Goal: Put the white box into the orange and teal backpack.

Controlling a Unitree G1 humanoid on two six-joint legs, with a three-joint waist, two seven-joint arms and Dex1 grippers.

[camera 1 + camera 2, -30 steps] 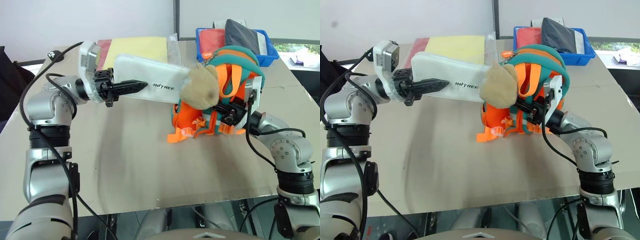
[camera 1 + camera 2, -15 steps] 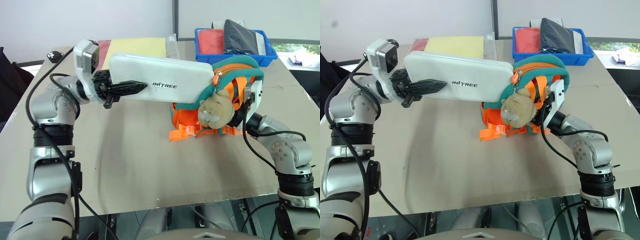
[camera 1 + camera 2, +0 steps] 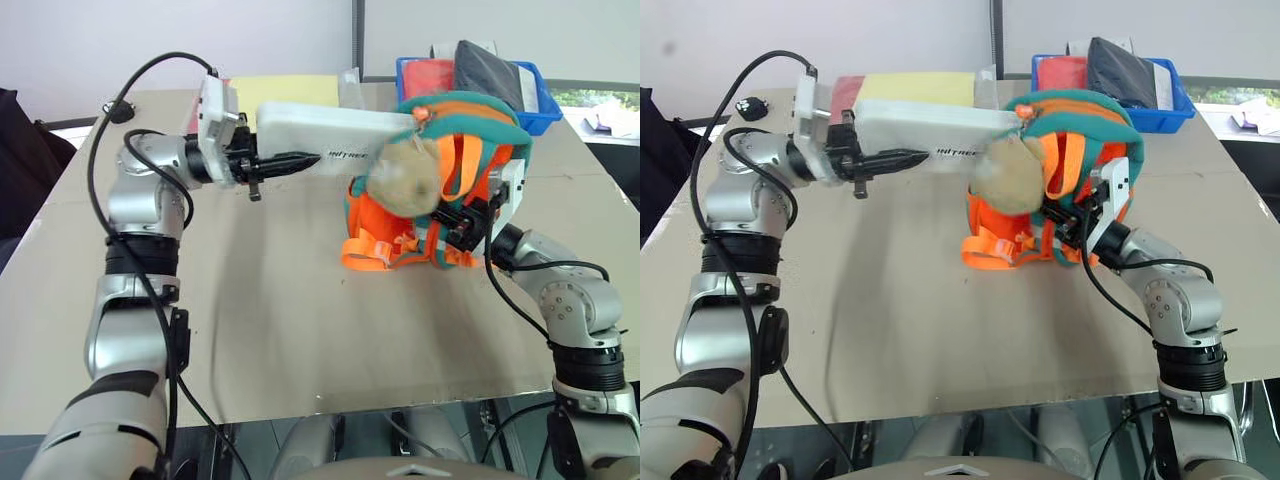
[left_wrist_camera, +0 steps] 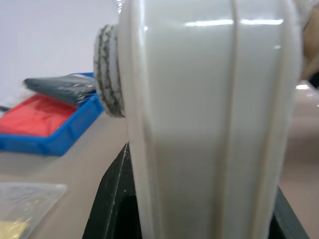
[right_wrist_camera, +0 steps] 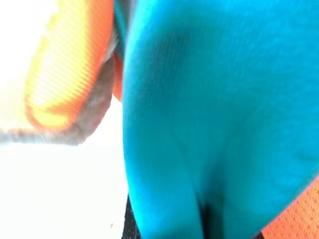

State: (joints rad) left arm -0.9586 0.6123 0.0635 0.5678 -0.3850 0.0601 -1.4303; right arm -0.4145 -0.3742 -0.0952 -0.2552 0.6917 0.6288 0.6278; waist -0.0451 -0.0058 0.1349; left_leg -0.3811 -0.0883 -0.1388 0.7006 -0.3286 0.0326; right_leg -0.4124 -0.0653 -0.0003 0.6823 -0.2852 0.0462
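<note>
White box [image 3: 330,128], flat and long, held level above the surface [image 3: 260,320], long axis running straight from the left pincer [image 3: 285,163] toward the orange and teal backpack [image 3: 450,190]. Near end clamped between the left pincer's black fingers, set narrow on the case; far end lost behind the tan plush ball [image 3: 405,175] at the bag's teal-rimmed mouth, apparently just entering, though how deep cannot be told. Seen along the left wrist view as a pale ribbed edge [image 4: 209,124] reaching away from the fingers.

Backpack propped upright, mouth turned toward the box, opposite side gripped by the right pincer [image 3: 462,218], shut on teal fabric and straps. Left arm alone carrying the box; right arm close against the bag, bracing it.

Judged next: a push onward along the box's own length, deeper into the opening. Likely snags: plush ball hanging across the mouth, and the teal rim catching the box's leading corners.

Plenty of bare surface in front of the bag and under the box. Tighter behind: yellow-and-red folder [image 3: 910,88] lying flat just beyond the box, blue bin [image 3: 470,85] of clothes close behind the backpack near the surface's far edge.
</note>
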